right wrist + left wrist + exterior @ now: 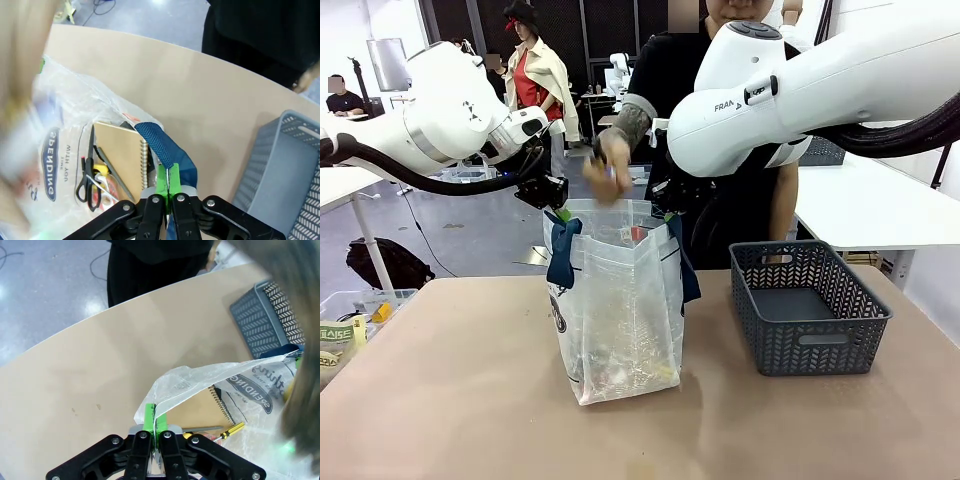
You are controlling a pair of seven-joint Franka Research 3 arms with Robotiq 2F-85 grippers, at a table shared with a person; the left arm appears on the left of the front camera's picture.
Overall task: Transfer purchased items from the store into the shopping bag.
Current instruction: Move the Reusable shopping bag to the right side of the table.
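The translucent shopping bag (620, 310) stands upright mid-table, its mouth held wide. My left gripper (555, 205) is shut on the bag's left rim (165, 397). My right gripper (670, 212) is shut on the right rim at the navy strap (160, 142). In the wrist views the green pads of the left gripper (153, 412) and right gripper (167, 175) pinch the plastic. Inside lie purchased items: a spiral notebook (120, 150), black scissors (87, 180) and a yellow screwdriver (227, 431). A person's hand (610, 165) hovers over the bag mouth. The dark grey store basket (807, 305) stands to the right, looking empty.
A clear bin with packets (350, 320) sits at the table's left edge. The person stands just behind the bag. A white table (880, 200) is at the far right, behind the basket. Bare tabletop lies in front of the bag.
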